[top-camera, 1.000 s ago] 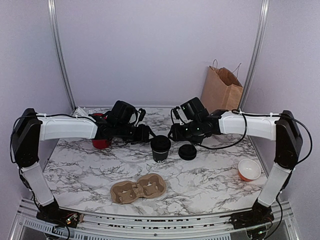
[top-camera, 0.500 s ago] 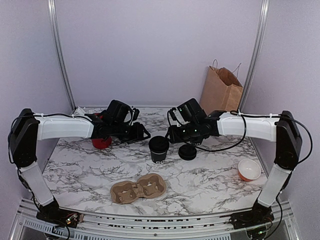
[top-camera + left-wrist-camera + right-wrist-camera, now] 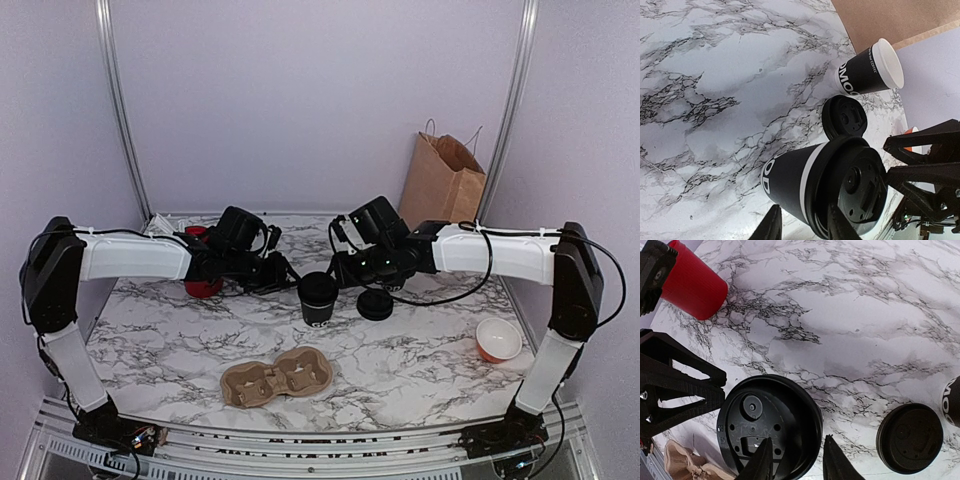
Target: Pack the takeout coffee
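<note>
Takeout coffee (image 3: 320,297) is standing upright on the marble table (image 3: 420,370), black lid seated on top, white print showing on the side wall. It is sitting between the two grippers.

Left gripper (image 3: 804,226) is reaching in at the coffee from the left-arm side. Its fingers (image 3: 773,225) are standing partway apart, and nothing is sitting clamped between them. The tips are showing just short of the cup wall; contact cannot be told.

Right gripper (image 3: 795,460) is hanging at the coffee from the right-arm side, looking down on the lid. Its fingers (image 3: 763,460) are also parted partway, one lying over the lid's edge and the other just outside it. No grip is showing, and whether a tip is touching the lid cannot be told.

Around the coffee:
- Loose black lid (image 3: 376,304) is lying flat just beside it, right-arm side.
- Open black cup (image 3: 871,74), white inside, is standing beyond that lid.
- Red cup (image 3: 203,282) is standing well off, left-arm side.
- Cardboard cup carrier (image 3: 276,378) is lying nearer the arm bases.
- Orange bowl (image 3: 498,340) is sitting well apart, right-arm side.
- Paper bag (image 3: 443,182) is standing far behind.
</note>
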Robot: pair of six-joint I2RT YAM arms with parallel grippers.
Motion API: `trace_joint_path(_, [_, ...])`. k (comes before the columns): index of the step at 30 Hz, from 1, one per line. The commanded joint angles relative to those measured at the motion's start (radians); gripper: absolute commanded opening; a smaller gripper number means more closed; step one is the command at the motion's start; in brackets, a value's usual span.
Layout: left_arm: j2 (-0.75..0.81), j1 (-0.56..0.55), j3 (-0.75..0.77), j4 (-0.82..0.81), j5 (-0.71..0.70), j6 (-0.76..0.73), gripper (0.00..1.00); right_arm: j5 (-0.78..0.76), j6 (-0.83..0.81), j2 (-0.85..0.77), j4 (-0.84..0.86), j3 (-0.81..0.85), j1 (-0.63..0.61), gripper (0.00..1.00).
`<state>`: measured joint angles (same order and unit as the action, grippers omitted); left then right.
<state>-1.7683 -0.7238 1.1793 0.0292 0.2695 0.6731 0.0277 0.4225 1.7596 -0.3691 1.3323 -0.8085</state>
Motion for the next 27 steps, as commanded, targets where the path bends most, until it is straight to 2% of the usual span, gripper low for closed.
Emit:
trace_joint_path(1, [-0.023,-0.002,-0.017,-0.018,0.028,0.009,0.30,0.017,0.004,-0.005,-0.008,0.007,-0.007,0.32])
trace_joint_path(17, [-0.056,-0.003,-0.046,-0.029,0.043,0.017,0.24,0.052,0.017,0.022,0.006,-0.031,-0.015,0.17])
trace_joint_path(27, [-0.070,-0.013,-0.094,-0.035,0.036,0.027,0.19,0.066,0.058,-0.001,0.049,-0.142,-0.017,0.13])
